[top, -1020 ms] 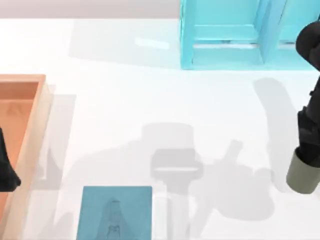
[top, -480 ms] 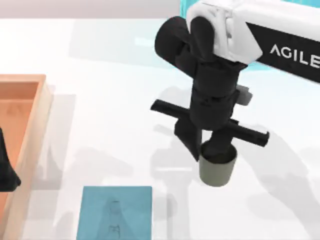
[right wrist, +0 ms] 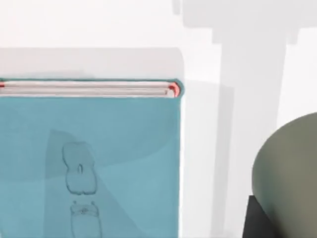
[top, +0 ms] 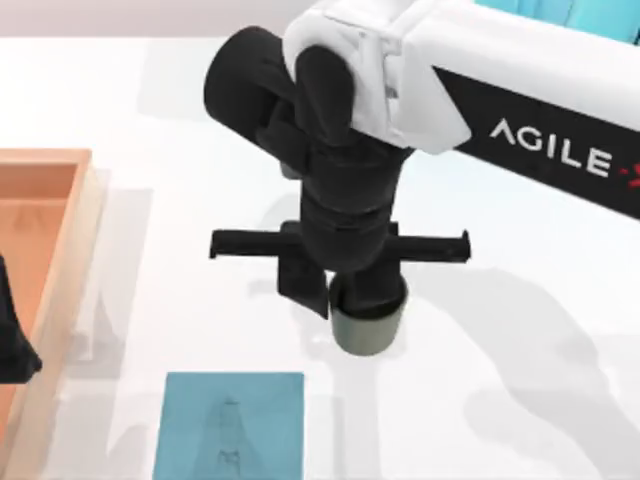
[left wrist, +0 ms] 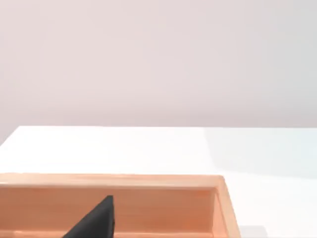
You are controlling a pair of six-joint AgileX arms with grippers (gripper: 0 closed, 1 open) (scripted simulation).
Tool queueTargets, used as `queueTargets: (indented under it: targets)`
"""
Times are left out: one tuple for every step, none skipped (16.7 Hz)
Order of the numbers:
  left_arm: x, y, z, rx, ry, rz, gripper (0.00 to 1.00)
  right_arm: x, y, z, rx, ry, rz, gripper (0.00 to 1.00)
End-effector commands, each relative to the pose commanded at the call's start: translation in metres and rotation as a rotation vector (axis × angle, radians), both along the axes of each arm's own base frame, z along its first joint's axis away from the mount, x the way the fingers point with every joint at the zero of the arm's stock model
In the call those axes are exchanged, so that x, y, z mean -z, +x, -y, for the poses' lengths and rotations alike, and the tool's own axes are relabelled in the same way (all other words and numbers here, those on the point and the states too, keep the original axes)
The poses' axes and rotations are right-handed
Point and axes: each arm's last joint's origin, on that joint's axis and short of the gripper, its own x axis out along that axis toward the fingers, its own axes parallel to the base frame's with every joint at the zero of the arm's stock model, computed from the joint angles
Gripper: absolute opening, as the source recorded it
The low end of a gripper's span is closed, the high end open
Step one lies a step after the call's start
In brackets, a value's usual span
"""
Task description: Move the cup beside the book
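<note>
- The cup (top: 364, 330) is a small, plain olive-grey cylinder with no handle. From above, only its lower wall shows beneath the black fingers that hold it.
- The right end effector (top: 366, 298) is clamped on the cup, near the middle of the white worktop (top: 200, 110). The white arm marked AGILE reaches in from the upper right.
- In the right wrist view the cup (right wrist: 290, 173) appears as a rounded olive wall with a dark finger against it. A strip of bare worktop lies between it and the book.
- The book (top: 232, 425) is flat, teal-blue and rectangular, with a faint grey figure on its cover. It lies at the front edge of the top view, left of centre. The cup is up and to the right of its right corner, near it but apart.
- The right wrist view shows the book's (right wrist: 89, 158) page edge as a pale band with a red tip at its corner.
- Bare worktop lies to the right of the book and in front of the cup.
- An orange wooden tray (top: 70, 250) sits at the left edge, well apart from the book's left side.
- The left end effector (top: 12, 335) is parked over the tray; I cannot tell whether its fingers are apart or together.
- A light cyan shelf unit (top: 600, 15) stands at the far right corner, partly hidden by the arm.
</note>
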Motion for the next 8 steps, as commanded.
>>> queueTargets:
  targets:
    - [0.0000,0.0000,0.0000,0.000,0.000,0.000,1.00,0.0000,0.0000,0.0000,0.000,0.000,0.000,0.00]
    - [0.0000,0.0000,0.0000,0.000,0.000,0.000,1.00,0.0000,0.0000,0.0000,0.000,0.000,0.000,0.00]
    - [0.0000,0.0000,0.0000,0.000,0.000,0.000,1.00,0.0000,0.0000,0.0000,0.000,0.000,0.000,0.00]
    - [0.0000,0.0000,0.0000,0.000,0.000,0.000,1.00,0.0000,0.0000,0.0000,0.000,0.000,0.000,0.00]
    - [0.0000,0.0000,0.0000,0.000,0.000,0.000,1.00,0.0002,0.0010,0.0014,0.007,0.000,-0.003,0.00]
    - [0.0000,0.0000,0.0000,0.000,0.000,0.000,1.00,0.0009,0.0012,0.0014,0.007,-0.001,-0.003,0.00]
    - [0.0000,0.0000,0.0000,0.000,0.000,0.000,1.00,0.0036,0.0016,0.0016,0.009,-0.003,-0.002,0.00]
    - [0.0000,0.0000,0.0000,0.000,0.000,0.000,1.00,0.0075,0.0018,0.0017,0.009,-0.005,-0.001,0.00]
